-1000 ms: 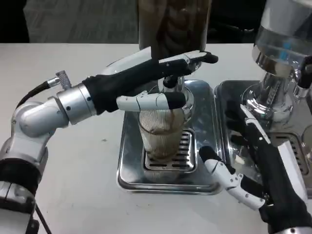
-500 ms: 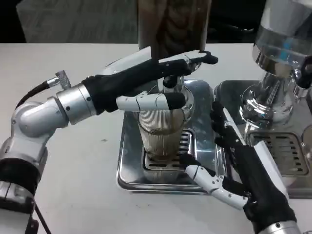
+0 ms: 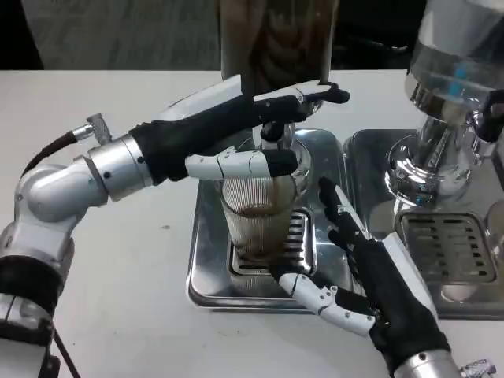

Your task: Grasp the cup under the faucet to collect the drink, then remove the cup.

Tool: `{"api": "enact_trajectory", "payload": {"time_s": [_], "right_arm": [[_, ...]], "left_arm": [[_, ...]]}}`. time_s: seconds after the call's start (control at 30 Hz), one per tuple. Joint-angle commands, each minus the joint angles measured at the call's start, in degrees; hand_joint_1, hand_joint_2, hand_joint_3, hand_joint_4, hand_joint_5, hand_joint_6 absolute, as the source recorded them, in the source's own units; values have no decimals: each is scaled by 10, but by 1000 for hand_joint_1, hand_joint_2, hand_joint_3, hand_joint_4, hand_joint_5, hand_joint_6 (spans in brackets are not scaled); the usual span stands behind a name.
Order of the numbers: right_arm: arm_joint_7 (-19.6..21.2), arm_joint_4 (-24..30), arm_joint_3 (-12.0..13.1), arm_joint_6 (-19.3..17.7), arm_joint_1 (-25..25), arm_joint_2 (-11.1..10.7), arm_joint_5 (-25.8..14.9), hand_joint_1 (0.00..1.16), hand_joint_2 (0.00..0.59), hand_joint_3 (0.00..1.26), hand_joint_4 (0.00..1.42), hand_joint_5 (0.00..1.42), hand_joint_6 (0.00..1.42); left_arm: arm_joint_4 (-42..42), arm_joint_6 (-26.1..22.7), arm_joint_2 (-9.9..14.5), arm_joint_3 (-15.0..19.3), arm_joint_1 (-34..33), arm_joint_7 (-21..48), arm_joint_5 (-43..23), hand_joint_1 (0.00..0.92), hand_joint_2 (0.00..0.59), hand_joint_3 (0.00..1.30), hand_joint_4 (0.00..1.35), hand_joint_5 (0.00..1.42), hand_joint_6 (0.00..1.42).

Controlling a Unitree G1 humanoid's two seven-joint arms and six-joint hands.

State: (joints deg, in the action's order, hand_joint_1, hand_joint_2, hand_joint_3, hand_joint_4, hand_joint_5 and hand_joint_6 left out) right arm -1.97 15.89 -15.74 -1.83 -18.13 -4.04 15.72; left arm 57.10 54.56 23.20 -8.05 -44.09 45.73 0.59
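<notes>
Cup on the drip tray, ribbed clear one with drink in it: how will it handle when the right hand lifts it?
The cup looks like thin ribbed plastic, so it may flex if squeezed. Ribs probably aid grip. It is tall, narrow and part-filled, so likely to slosh or tip if jerked off the grate.

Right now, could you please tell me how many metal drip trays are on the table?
2. One drip tray sits at centre, under the cup and brown dispenser. The second drip tray is at right, under the clear dispenser, running off the picture's edge.
</notes>
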Motion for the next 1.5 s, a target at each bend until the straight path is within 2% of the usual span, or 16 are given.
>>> {"api": "enact_trajectory", "payload": {"time_s": [0.03, 0.2, 0.63, 0.93, 1.2, 1.5], "right_arm": [[-5, -26, 0, 0, 23, 7, -16, 659, 223, 0, 0, 4, 48], [-13, -72, -1, -2, 60, 9, -23, 657, 223, 0, 0, 0, 44], [-5, -128, 6, -11, 110, 22, -29, 643, 226, 0, 0, 0, 19], [-5, -156, 14, -23, 126, 23, -35, 642, 232, 0, 0, 0, 18], [-3, -200, 20, -49, 149, 26, -44, 641, 233, 0, 0, 0, 18], [-2, -240, 28, -75, 167, 32, -52, 641, 234, 0, 0, 0, 5]], "left_arm": [[13, -22, 18, -9, 22, 5, 23, 0, 62, 124, 0, 0, 25], [14, -23, 19, -9, 20, 4, 24, 0, 62, 125, 0, 0, 25], [13, -29, 19, -4, 24, 11, 13, 0, 63, 133, 0, 0, 38], [13, -53, 13, 8, 25, 35, -23, 0, 62, 134, 0, 8, 45], [10, -69, 11, 16, 27, 49, -45, 0, 61, 134, 0, 12, 53], [1, -114, 2, 45, 25, 88, -92, 0, 61, 143, 0, 28, 71]]}}
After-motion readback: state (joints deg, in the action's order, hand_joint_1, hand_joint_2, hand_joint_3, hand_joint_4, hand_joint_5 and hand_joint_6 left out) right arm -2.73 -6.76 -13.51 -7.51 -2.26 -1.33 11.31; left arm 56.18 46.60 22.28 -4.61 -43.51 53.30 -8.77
